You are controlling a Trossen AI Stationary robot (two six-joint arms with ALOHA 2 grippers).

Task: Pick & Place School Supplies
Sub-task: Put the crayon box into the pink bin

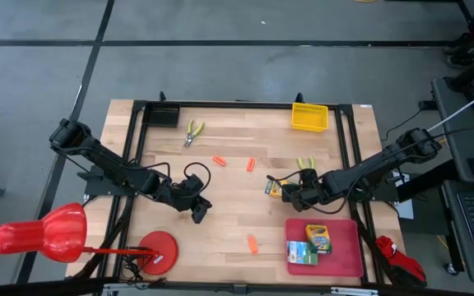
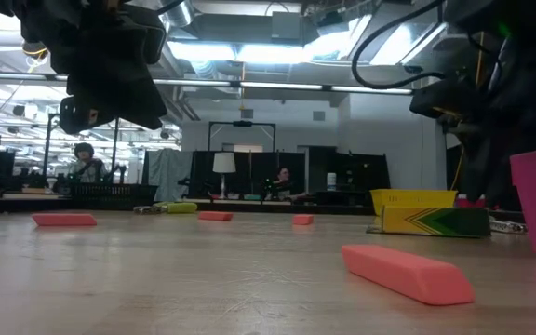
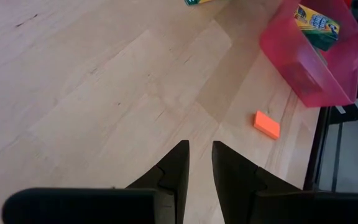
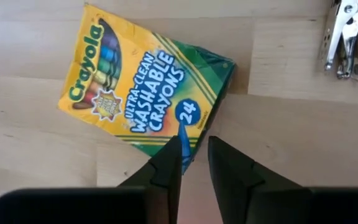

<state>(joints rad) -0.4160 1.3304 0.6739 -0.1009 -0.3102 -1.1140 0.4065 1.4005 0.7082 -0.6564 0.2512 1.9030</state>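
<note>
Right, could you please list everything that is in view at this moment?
Crayola crayon boxes: two, yellow-green; one loose, one in the tray beside a white-blue and green box.
Erasers: three seen from above, orange, scattered on the table.
Pliers: two, yellow-handled; one beside the loose box, one farther left.
Baskets: two, one yellow mesh, one black, table edge.
Tray: one, red, right side.
Left gripper: open, over bare wood.
Right gripper: open, over the loose box.
</note>
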